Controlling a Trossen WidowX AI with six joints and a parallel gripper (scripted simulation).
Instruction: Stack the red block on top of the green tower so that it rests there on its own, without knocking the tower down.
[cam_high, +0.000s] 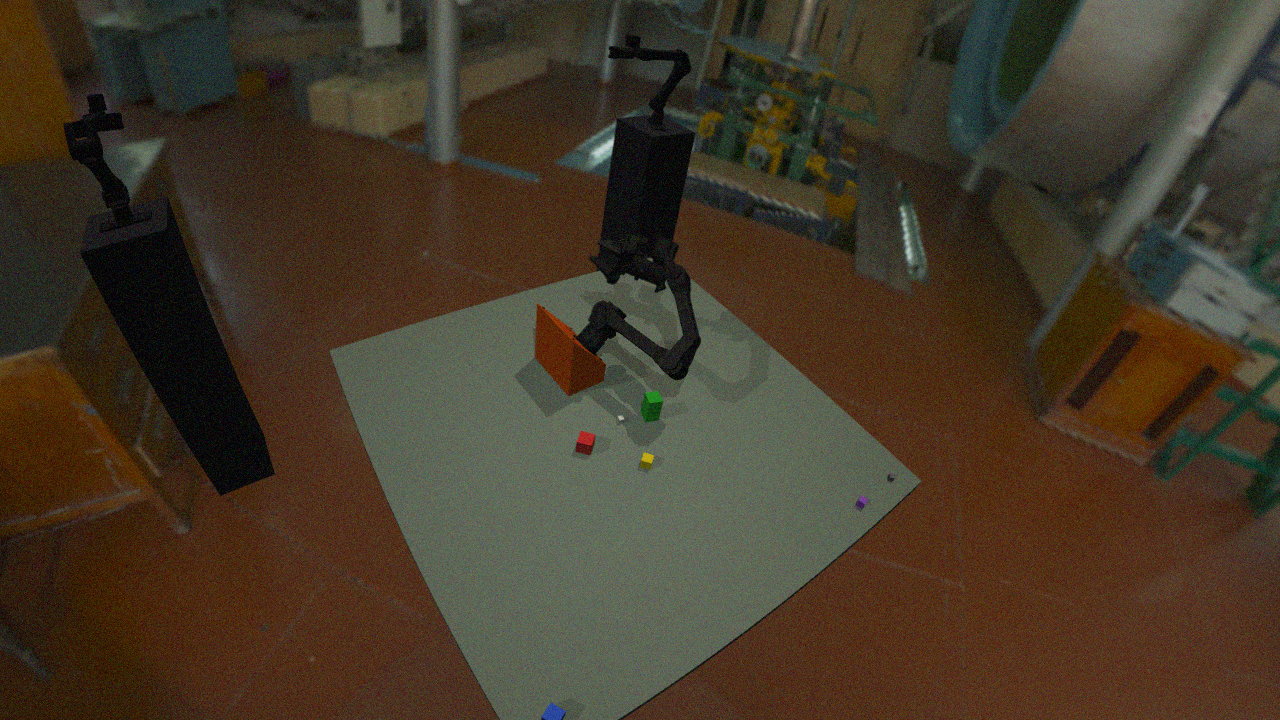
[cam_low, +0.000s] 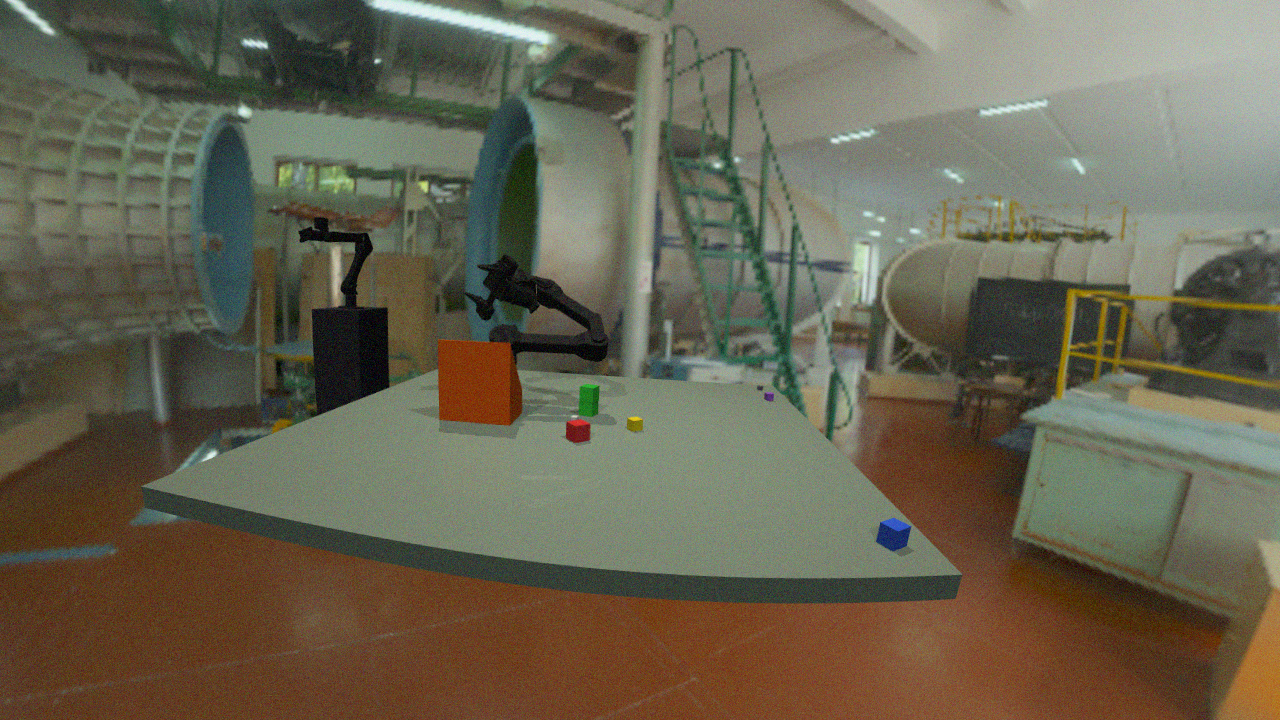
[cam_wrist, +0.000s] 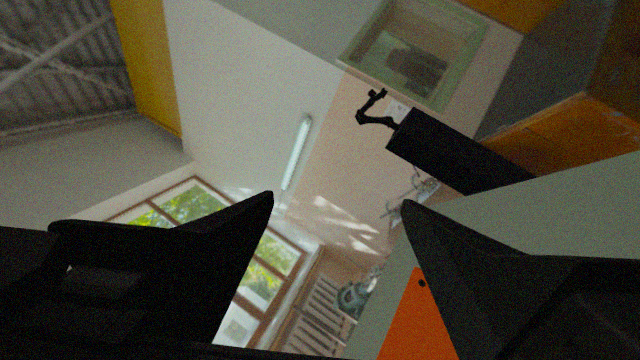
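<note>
resting on the grey table (cam_low: 375, 501), the orange box (cam_low: 477, 380) hides part of the folded arm; its gripper (cam_low: 484, 301) hangs above, spread wide, gripping nothing. green tower (cam_high: 651, 404) stands upright, long axis vertical. red block (cam_high: 585, 442) sits nearby, apart, square-on.

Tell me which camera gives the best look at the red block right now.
The exterior view: the red block shows largest there, unobstructed on the grey table, in front of the green tower. The top view shows it smaller, left of the yellow cube. The wrist view misses it entirely.
</note>
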